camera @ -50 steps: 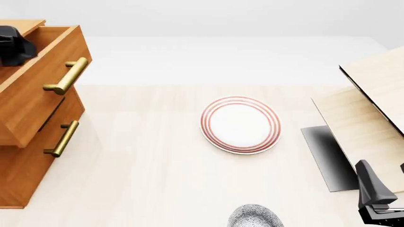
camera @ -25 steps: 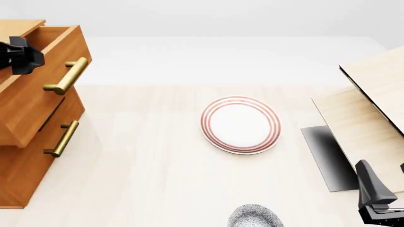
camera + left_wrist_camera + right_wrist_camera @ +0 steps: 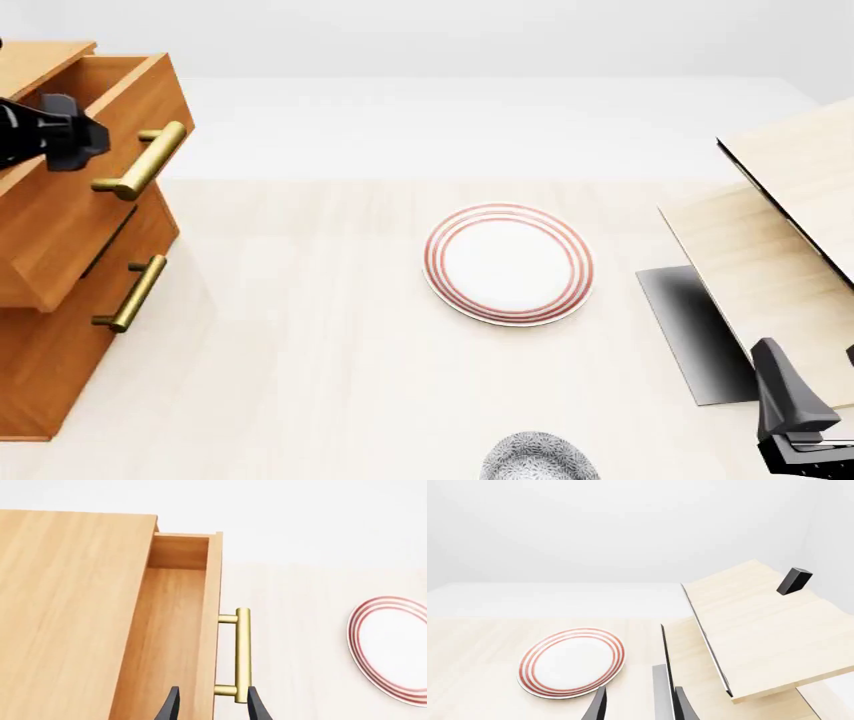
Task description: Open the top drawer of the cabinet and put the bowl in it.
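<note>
Top drawer (image 3: pixel 80 170) pulled out (bowl (image 3: pixel 538 458) outside); both end effectors spread.

top drawer (image 3: pixel 80 150) pulled open, cavity unobstructed, plate (image 3: pixel 509 264) mid-table

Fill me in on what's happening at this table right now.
The top drawer of the cabinet is pulled partly open. The left gripper hangs open above its front edge and brass handle, holding nothing. The speckled bowl sits on the table at the near edge, not yet picked up. The right gripper waits open near the pale boards. A red-ringed plate lies mid-table.
</note>
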Controlling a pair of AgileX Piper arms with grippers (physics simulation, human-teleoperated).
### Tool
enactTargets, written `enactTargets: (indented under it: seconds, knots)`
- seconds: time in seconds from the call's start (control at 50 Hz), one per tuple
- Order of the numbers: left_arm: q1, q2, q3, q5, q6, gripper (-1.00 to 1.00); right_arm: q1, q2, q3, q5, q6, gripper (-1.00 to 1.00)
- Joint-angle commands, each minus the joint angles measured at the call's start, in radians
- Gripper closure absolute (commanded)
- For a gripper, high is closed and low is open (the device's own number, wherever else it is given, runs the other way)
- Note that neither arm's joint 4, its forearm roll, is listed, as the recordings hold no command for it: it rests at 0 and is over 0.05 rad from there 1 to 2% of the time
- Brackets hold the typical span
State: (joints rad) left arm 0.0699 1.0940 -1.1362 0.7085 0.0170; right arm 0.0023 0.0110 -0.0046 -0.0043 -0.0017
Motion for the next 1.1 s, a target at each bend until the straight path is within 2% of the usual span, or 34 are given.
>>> enactTargets:
  seconds: [0.02, 0.82, 1.1]
  knots:
    - [-0.007, 0.005, 0.015, -0.013, 0.003, -1.0, -0.001, -0.002, 0.001, 0.001, 0.0, -1.0]
    - [-0.014, 0.033, 0.056, -0.054, 0.01, -1.0, -0.001, -0.001, 0.001, 0.001, 0.0, -1.0]
    - [-0.056, 0.025, 0.054, -0.047, 0.004, -1.0, -0.001, -0.001, 0.001, 0.001, 0.0, -1.0]
